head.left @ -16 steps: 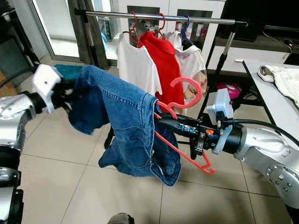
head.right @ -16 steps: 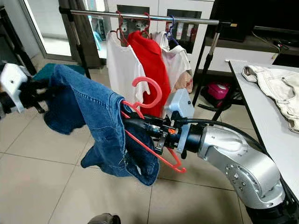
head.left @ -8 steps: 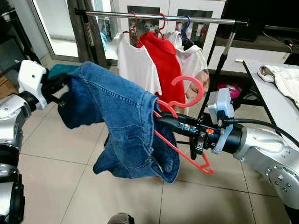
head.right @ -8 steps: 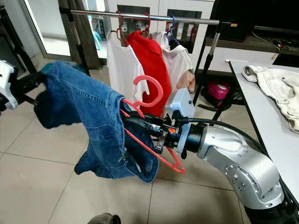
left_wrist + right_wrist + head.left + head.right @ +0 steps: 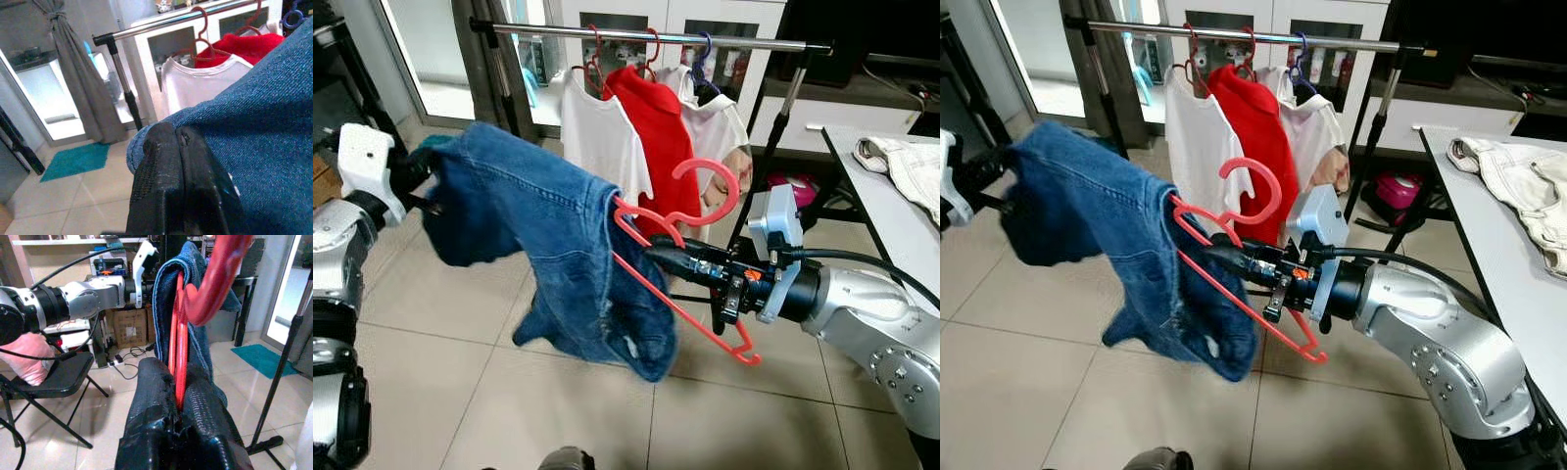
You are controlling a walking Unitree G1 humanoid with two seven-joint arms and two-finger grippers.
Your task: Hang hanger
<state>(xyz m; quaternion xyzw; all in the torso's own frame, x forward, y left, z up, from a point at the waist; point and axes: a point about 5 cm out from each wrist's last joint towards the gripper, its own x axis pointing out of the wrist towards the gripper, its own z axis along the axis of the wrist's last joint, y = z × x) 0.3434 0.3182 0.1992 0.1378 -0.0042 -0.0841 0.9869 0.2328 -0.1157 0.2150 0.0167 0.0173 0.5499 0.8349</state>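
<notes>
A room with a tiled floor [image 5: 431, 392], a metal clothes rail [image 5: 646, 35] at the back, a white shirt [image 5: 597, 137] and a red shirt [image 5: 656, 127] already up on it. A bench [image 5: 891, 215] off to the right, with a pale cloth [image 5: 901, 162] on top.

Red hanger [image 5: 685, 284] out in front of the rail, well below it, not yet hung. Right gripper [image 5: 666, 257] pinching the hanger's thin bars, jaws pressed tight on them. Blue jeans [image 5: 548, 235] draped over the hanger, one leg pulled out sideways. Left gripper [image 5: 176, 166] nipping that far end of the jeans, jaws squeezed shut on the cloth.

Jeans probably soft, floppy and a bit heavy, likely to slide off the smooth plastic if tipped. Hanger itself stiff and light. Best held near the neck, right under the hook [image 5: 710, 191], to keep it level. Hook free and pointing up, ready for the rail.
</notes>
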